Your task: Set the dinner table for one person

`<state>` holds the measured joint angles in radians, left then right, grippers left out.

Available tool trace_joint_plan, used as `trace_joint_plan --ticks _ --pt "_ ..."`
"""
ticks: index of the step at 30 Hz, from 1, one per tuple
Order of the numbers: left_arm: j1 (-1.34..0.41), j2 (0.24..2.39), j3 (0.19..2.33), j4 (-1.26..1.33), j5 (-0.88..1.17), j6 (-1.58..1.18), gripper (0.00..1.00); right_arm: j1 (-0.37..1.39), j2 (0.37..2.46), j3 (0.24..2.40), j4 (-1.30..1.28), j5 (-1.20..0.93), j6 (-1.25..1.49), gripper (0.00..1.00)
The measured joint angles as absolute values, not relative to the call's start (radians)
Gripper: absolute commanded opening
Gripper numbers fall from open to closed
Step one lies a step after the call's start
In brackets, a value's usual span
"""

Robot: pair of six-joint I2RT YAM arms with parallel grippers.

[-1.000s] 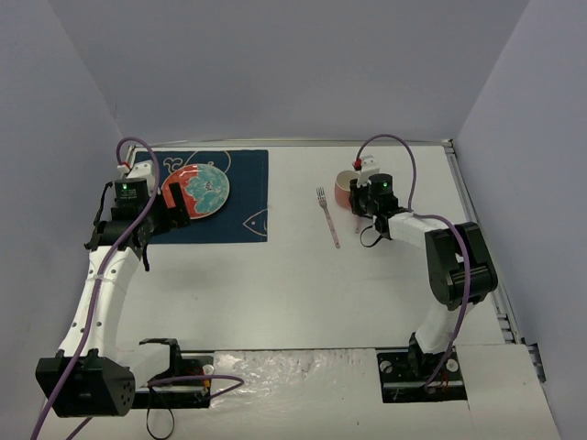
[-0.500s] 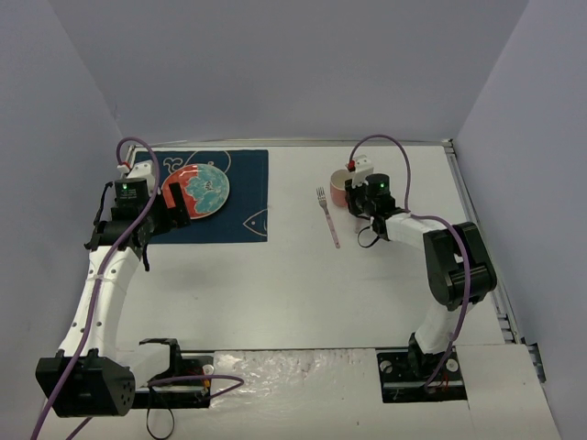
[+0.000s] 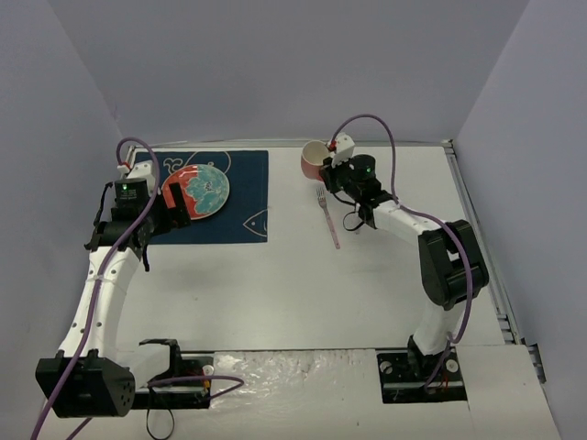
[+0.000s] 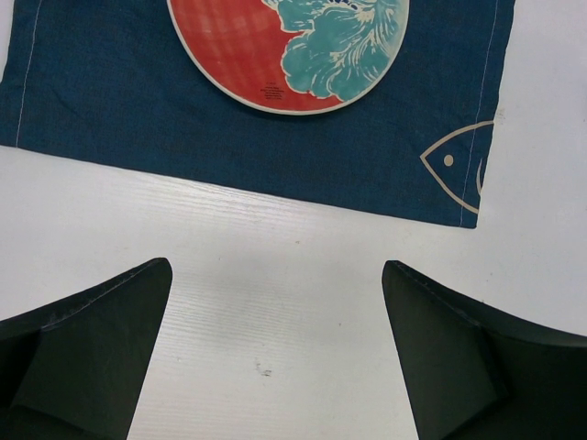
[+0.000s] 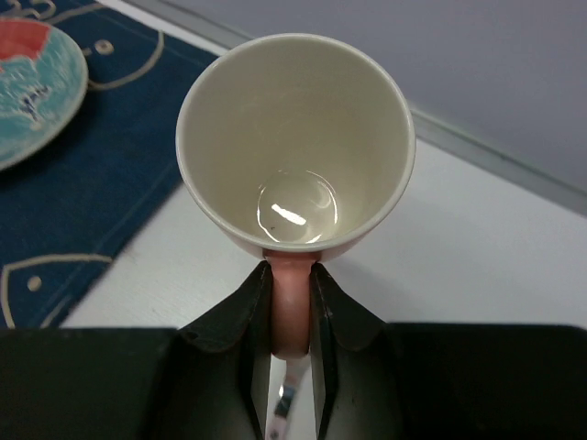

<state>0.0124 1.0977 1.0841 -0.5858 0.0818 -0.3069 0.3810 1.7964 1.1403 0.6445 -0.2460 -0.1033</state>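
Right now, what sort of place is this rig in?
Probably a lab robot test cell, not a dining room: plain grey panel walls box in a white rectangular tabletop, with one round red-and-teal plate staged on a dark blue cloth placemat.

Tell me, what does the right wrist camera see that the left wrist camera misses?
Only the right wrist view shows the pink cup, cream inside, with its handle pinched by the right hand. Only the left wrist view shows the left hand, wide open and holding nothing, above bare tabletop. Both views show part of the red and teal plate lying on the dark blue placemat, and the white dinner table.
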Motion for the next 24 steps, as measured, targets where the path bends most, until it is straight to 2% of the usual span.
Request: trace_joint_plan --ticks 9,24 --pt "0.012 1.098 1.083 -0.586 0.081 -0.307 0.97 0.49 1.991 1.424 0.661 -0.272 -0.103 0.0" --pt "0.012 1.101 1.082 -0.586 0.081 -0.307 0.97 0.573 2.273 1.698 0.584 -0.244 -0.11 0.0"
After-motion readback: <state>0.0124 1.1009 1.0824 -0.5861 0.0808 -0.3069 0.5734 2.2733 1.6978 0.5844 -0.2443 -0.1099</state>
